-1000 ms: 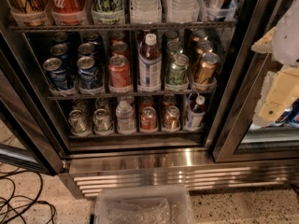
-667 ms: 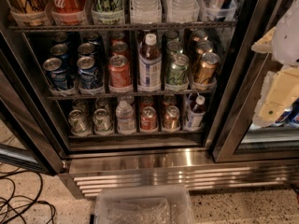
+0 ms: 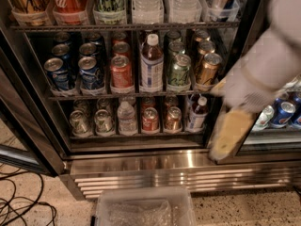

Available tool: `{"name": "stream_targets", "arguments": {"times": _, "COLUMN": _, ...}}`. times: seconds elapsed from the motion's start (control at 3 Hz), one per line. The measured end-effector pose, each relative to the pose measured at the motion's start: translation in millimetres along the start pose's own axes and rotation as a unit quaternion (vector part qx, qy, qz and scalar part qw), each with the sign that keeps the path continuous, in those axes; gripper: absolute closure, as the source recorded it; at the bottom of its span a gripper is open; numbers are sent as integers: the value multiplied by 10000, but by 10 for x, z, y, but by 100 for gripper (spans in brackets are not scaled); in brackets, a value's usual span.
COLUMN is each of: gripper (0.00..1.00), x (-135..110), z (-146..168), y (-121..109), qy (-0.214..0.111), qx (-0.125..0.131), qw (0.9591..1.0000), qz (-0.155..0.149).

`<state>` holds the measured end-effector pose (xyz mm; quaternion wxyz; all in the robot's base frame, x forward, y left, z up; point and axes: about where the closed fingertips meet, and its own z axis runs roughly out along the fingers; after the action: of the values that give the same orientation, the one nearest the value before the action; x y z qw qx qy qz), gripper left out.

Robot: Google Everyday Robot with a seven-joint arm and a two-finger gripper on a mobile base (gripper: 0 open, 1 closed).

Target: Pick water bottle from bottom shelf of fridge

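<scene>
The water bottle (image 3: 127,118), small, clear and ribbed with a white cap, stands upright in the third lane of the bottom shelf (image 3: 136,136), between silver-green cans (image 3: 102,121) and a red can (image 3: 150,119). The fridge (image 3: 141,166) has its door open and a steel grille at its base. My gripper (image 3: 229,128) hangs on the pale arm that comes in from the upper right. It is in front of the fridge's right door post, outside the shelf, well to the right of the water bottle and holding nothing that I can see.
A small dark-drink bottle (image 3: 197,113) stands at the shelf's right end. A tall reddish-drink bottle (image 3: 152,62) stands on the rack above. A clear plastic bin (image 3: 146,208) sits on the floor in front. Cables (image 3: 23,206) lie at the left. The neighbouring cooler holds blue cans (image 3: 282,113).
My arm has swung down and to the left from the right edge. The gripper now hangs lower, in front of the right door post. The bottles and cans have not moved.
</scene>
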<state>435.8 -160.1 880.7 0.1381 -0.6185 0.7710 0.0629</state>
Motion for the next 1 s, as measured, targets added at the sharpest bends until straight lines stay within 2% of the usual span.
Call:
{"name": "stream_targets", "arguments": {"times": 0.33, "gripper": 0, "x": -90, "z": 1031, "y": 350, "qy": -171, "qx": -1051, "qw": 9943, "qz": -14}}
{"name": "stream_targets", "arguments": {"times": 0.67, "gripper": 0, "x": -17, "z": 1150, "y": 426, "qy": -108, "qx": -1200, "qw": 9927, "qz": 15}}
{"name": "stream_targets", "arguments": {"times": 1.0, "gripper": 0, "x": 2, "z": 1439, "y": 519, "qy": -348, "qx": -1369, "qw": 9899, "qz": 141}}
